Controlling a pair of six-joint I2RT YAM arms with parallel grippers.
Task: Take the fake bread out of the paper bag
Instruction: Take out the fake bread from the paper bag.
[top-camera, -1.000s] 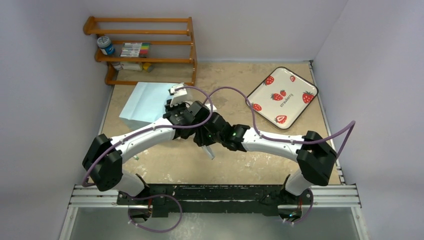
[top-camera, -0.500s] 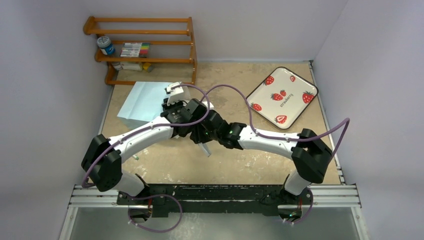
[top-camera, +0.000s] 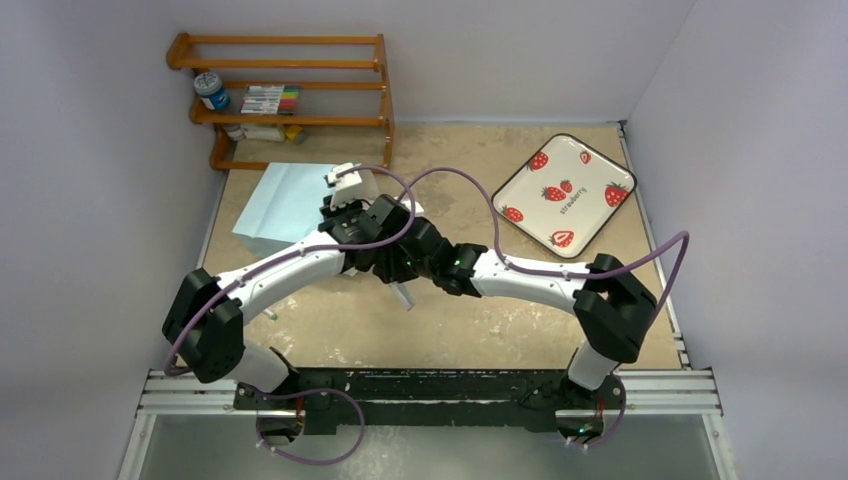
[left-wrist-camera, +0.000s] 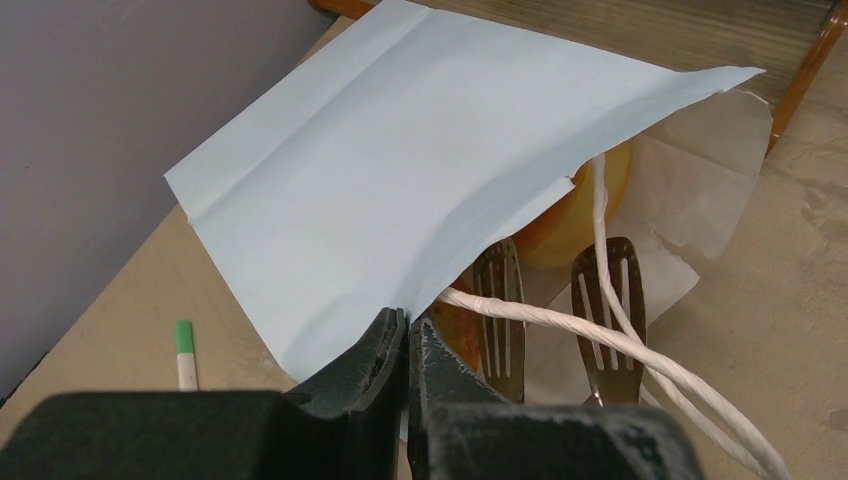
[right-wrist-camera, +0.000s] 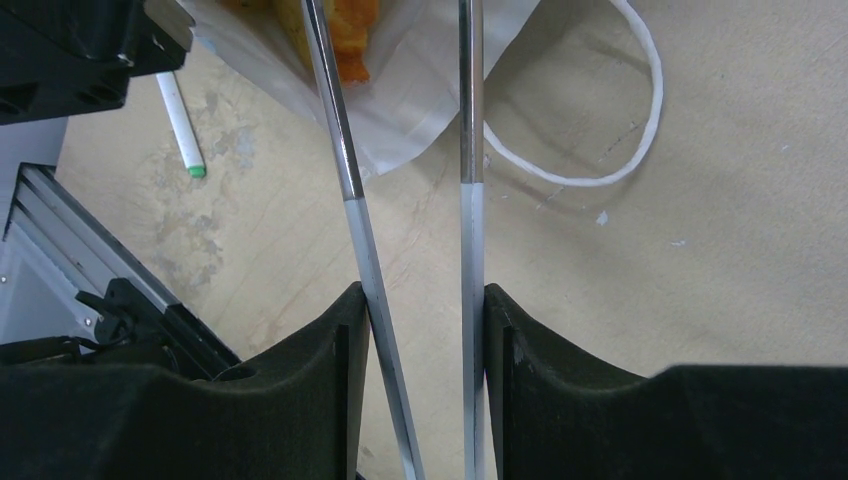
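The pale blue paper bag (left-wrist-camera: 400, 170) lies on its side at the table's back left (top-camera: 285, 205). My left gripper (left-wrist-camera: 408, 325) is shut on the upper edge of its mouth and holds it lifted. Orange fake bread (left-wrist-camera: 575, 215) shows inside the mouth, also in the right wrist view (right-wrist-camera: 350, 40). My right gripper (right-wrist-camera: 425, 300) is shut on a pair of metal tongs (right-wrist-camera: 340, 150). Their slotted tips (left-wrist-camera: 500, 300) reach into the bag's mouth, close to the bread. A white cord handle (left-wrist-camera: 560, 325) runs across the tips.
A strawberry-patterned tray (top-camera: 565, 195) sits at the back right. A wooden shelf rack (top-camera: 285, 95) with markers and a jar stands behind the bag. A green-capped pen (left-wrist-camera: 184, 350) lies on the table beside the bag. The second cord handle (right-wrist-camera: 640, 120) loops on the table.
The right arm has shifted left toward the bag with the tongs. The left gripper keeps its hold on the bag's edge.
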